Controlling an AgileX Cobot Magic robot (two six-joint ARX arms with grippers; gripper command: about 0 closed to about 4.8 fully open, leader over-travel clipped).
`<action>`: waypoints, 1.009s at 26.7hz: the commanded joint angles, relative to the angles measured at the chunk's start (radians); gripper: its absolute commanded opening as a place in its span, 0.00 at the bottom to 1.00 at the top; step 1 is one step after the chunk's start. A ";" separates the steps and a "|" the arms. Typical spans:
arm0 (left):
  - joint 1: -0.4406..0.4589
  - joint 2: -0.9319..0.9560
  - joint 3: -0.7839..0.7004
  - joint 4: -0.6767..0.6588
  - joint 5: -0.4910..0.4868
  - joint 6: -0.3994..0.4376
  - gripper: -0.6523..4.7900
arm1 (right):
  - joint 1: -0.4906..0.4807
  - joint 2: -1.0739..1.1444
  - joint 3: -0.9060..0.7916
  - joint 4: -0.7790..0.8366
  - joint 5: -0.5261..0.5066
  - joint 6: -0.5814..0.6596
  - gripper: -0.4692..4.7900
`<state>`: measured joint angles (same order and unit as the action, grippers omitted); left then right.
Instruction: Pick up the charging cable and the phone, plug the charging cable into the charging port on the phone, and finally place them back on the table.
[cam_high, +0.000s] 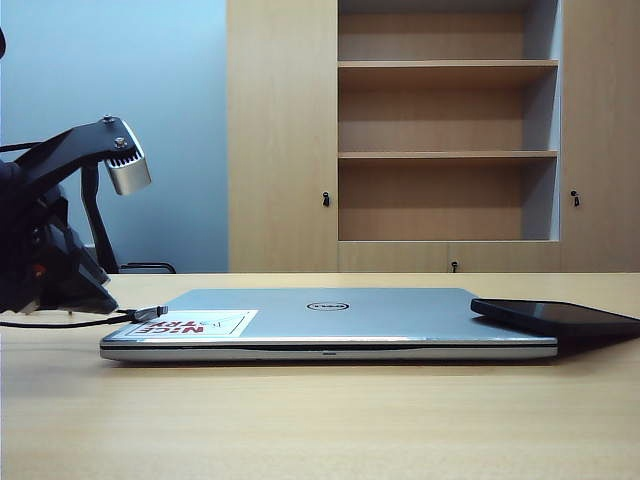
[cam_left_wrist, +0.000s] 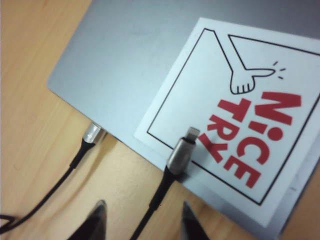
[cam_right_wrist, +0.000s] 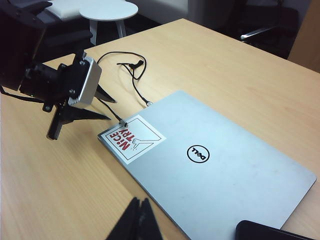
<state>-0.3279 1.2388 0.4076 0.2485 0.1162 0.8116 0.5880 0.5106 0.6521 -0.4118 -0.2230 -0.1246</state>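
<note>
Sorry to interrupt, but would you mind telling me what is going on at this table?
The left gripper hangs open around the thin black charging cable, whose silver plug lies on the sticker of the closed silver laptop. The right gripper is shut and empty near the laptop. The flat black phone rests untouched on the laptop's far corner, not plugged in.

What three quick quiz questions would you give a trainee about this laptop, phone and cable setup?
1. True or false: the left gripper, straddling the charging cable, is shut like the right gripper near the edge of the laptop.
2. The phone rests on: A the floor, B a corner of the laptop, C a book.
3. Fill in: the cable's plug lies on the laptop's ____.
Key: 1 false, left is open; 2 B; 3 sticker.
</note>
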 joint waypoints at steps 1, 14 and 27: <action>0.002 0.023 0.003 0.053 0.002 0.019 0.46 | 0.000 -0.015 0.007 0.012 -0.008 -0.003 0.09; 0.050 0.141 0.003 0.128 0.002 0.027 0.46 | 0.000 -0.018 0.007 0.013 -0.007 -0.003 0.09; 0.048 0.145 0.003 0.169 0.002 0.026 0.46 | -0.001 -0.017 0.007 0.016 -0.004 -0.003 0.09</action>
<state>-0.2787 1.3865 0.4084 0.4076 0.1158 0.8379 0.5877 0.4931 0.6521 -0.4118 -0.2276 -0.1246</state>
